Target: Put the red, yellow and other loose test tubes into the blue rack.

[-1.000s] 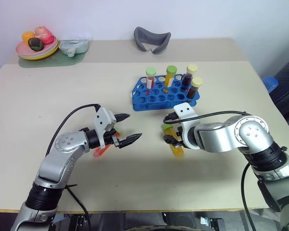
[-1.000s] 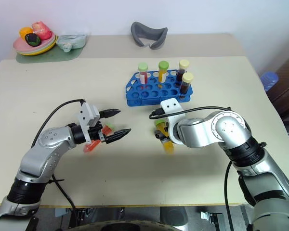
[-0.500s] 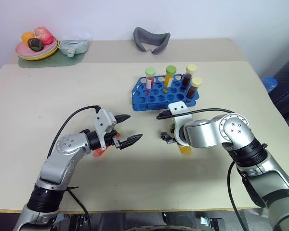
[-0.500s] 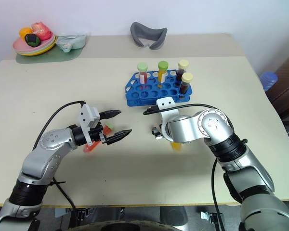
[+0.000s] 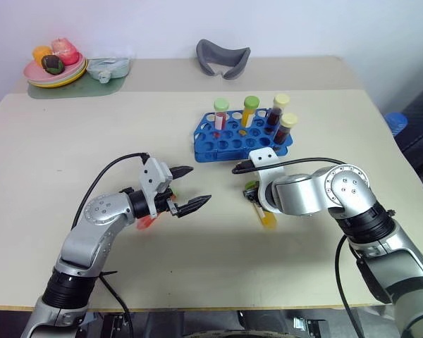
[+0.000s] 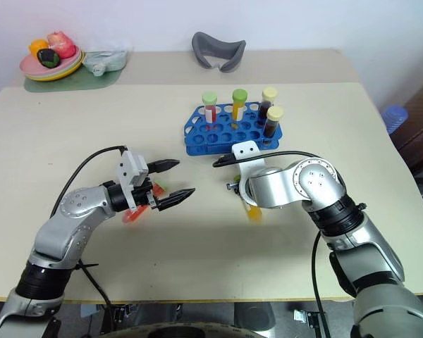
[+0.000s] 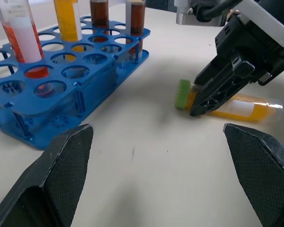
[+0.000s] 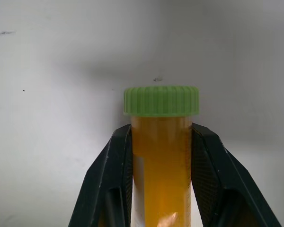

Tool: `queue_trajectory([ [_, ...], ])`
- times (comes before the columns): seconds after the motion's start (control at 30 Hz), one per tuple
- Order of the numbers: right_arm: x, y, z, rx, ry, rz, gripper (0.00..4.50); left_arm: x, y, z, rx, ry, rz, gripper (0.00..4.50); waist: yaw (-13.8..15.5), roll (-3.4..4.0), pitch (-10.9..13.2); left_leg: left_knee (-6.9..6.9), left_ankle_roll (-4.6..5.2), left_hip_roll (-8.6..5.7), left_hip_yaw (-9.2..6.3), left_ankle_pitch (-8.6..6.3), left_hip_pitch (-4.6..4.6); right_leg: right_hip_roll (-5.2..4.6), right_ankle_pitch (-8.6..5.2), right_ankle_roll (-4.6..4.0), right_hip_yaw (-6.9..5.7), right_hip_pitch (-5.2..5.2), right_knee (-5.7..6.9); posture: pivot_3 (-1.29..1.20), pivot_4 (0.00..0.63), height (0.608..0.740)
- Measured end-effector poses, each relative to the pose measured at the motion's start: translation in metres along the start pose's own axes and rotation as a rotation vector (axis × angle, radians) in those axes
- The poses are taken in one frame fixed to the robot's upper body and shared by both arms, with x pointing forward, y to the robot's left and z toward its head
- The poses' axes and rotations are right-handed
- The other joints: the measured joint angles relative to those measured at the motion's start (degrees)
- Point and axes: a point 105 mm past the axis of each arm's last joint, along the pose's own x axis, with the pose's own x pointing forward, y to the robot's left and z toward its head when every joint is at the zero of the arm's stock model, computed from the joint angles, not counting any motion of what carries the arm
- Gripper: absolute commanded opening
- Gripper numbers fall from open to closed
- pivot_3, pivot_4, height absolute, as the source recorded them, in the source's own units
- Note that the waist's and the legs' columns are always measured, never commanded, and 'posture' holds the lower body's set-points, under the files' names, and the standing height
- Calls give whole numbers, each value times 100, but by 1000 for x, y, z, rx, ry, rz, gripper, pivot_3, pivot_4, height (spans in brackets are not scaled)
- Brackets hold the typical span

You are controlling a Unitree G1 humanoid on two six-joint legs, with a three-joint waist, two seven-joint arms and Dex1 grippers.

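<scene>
On beige table (image 5: pixel 70 141), right fingers (image 8: pixel 120 184) clamping yellow tube (image 8: pixel 161 156), left fingers (image 5: pixel 192 205) wide, white wall (image 5: pixel 303 28) behind.

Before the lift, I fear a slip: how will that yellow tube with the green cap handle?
The yellow tube looks smooth and round, so it may slip or roll. The right gripper pinches it just below the cap, so it could swing.
</scene>
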Motion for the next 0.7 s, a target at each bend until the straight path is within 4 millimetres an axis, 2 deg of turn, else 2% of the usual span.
queue_trajectory([
  [0.17,-3,-5,-2,-48,14,74,1470,1,-1,-1,-7,7,-6,4500,35,0,0,0,1,-1,0,0,-6,-1,0,0,-1,-3,-6,0,150,740],
  [0.27,-4,-2,-2,-51,22,159,2353,3,-3,-2,-14,10,-14,4500,18,0,0,-3,2,1,0,-1,-5,3,0,0,0,-8,-4,0,150,740],
  [0.37,-7,2,-2,-66,24,199,3846,3,-4,-4,-19,10,-19,4500,22,1,0,-5,2,2,-1,-1,-7,3,0,0,0,-11,-2,0,150,740],
  [0.4,-8,3,-2,-72,24,208,4265,2,-5,-4,-21,11,-21,4500,27,1,0,-3,2,2,0,-1,-8,2,0,0,0,-11,-3,0,150,740],
  [0.43,-9,4,-3,-80,23,216,4459,2,-5,-5,-21,12,-23,4500,29,1,0,-2,2,1,0,-1,-10,1,0,0,0,-11,-4,0,150,740],
  [0.7,-10,3,-5,-83,26,232,4459,2,-7,-6,-26,10,-26,4500,39,1,0,-2,2,0,0,-1,-11,0,0,0,-1,-11,-5,0,150,740],
])
